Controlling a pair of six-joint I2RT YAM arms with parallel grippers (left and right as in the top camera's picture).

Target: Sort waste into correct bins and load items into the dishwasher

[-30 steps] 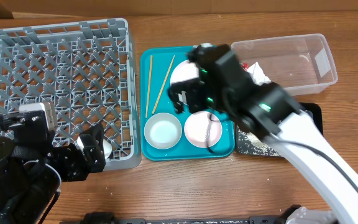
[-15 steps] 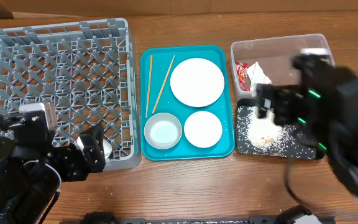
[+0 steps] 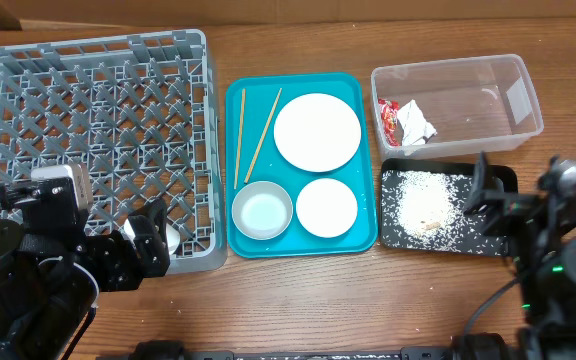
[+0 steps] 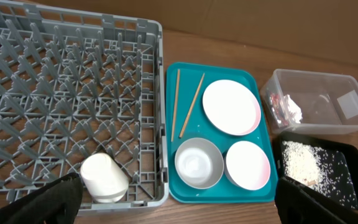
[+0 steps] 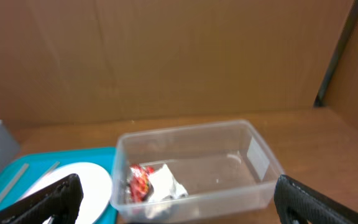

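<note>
Wooden worktop [image 3: 298, 300], three groups laid left to right. Far left: grey dish rack [image 3: 88, 130], pegs bare save for a small white cup [image 4: 103, 177] lying in its near right corner. Centre: teal serving tray [image 3: 368, 235] carrying two wooden chopsticks [image 3: 252, 135] along its left side, a large round white plate [image 3: 317, 131] at far right, a metal-grey bowl [image 3: 262, 210] at near left, a small white dish [image 3: 326, 206] just beside the bowl at near right. Right: clear plastic tub [image 3: 508, 125] with the crumpled red-and-white wrapper [image 3: 405, 121] in its left end (also plain in the right wrist view); just near of it the black tray [image 3: 393, 235] with white rice-like grains [image 3: 423, 205] heaped toward its middle and scattered around. Left gripper [image 4: 179, 199] parked at the near left, over the rack's near right corner, fingers spread wide, holding nothing. Right gripper [image 5: 179, 199] at the near right beside the black tray, fingers spread wide too, holding nothing.
</note>
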